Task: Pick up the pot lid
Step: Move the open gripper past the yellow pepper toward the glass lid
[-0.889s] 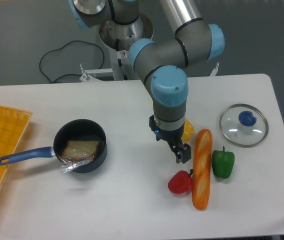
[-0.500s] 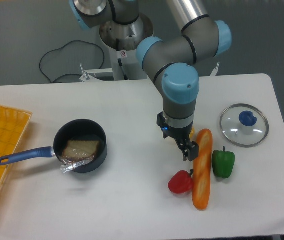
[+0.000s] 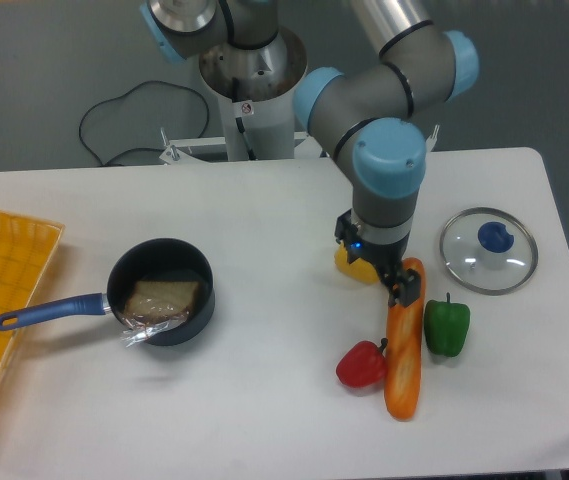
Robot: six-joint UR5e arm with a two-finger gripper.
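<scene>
My gripper (image 3: 376,262) hangs over the middle-right of the table, its two dark fingertips spread wide and nothing held between them. To its right lies the pot lid (image 3: 469,270), a clear glass disc with a silvery rim and a blue knob (image 3: 495,237), flat on the table. A sideways gap separates the gripper from the lid. The whole lid shows.
Beneath the gripper is a yellow object (image 3: 354,266), partly covered. Nearby lie a long orange item (image 3: 403,372), a green pepper (image 3: 447,326) and a red item (image 3: 361,365). A black pan (image 3: 207,312) with brown contents and an orange crate (image 3: 12,240) stand left.
The arm and gripper have moved right, closer to the lid, uncovering more of the yellow object. The fingers stay apart, and the lid has not moved.
</scene>
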